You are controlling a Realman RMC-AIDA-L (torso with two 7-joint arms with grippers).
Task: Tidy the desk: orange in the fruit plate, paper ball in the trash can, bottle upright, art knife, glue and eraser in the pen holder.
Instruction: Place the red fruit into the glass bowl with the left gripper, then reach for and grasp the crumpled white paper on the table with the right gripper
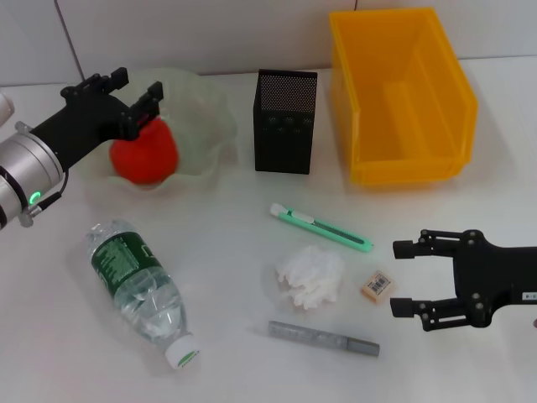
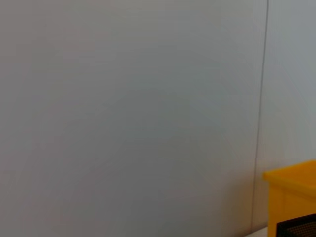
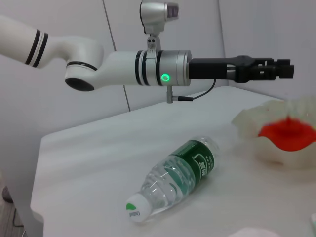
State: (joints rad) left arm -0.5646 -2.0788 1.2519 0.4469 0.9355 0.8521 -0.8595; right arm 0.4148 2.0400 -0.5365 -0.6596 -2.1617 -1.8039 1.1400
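A: Plain white table [image 1: 226,252] against a pale wall. Where does everything sit?

B: The orange [image 1: 144,153] already lies inside the pale-green fruit plate [image 1: 210,117], so that part looks finished. The left tool [image 1: 126,88] hangs just above it with its fingers spread and nothing between them, which to me reads as a release pose: spread so the fruit stays put in the plate.

A: And the right side?

B: The right tool [image 1: 409,277] sits low near the table's front right, fingers wide apart and empty, pointing at the small beige eraser [image 1: 377,285] just beside it. Spread that wide, I'd judge it is lined up to take something small.

A: What remains?

B: The water bottle [image 1: 141,290] lies on its side at front left, cap toward the robot. The paper ball [image 1: 310,275] rests mid-table, between the mint-green art knife [image 1: 321,227] and the grey glue stick [image 1: 323,337]. None of them touch. The black mesh pen holder [image 1: 285,122] and yellow trash can [image 1: 403,92] stand at the back, side by side; I see nothing in the can, and the holder's inside is hidden.
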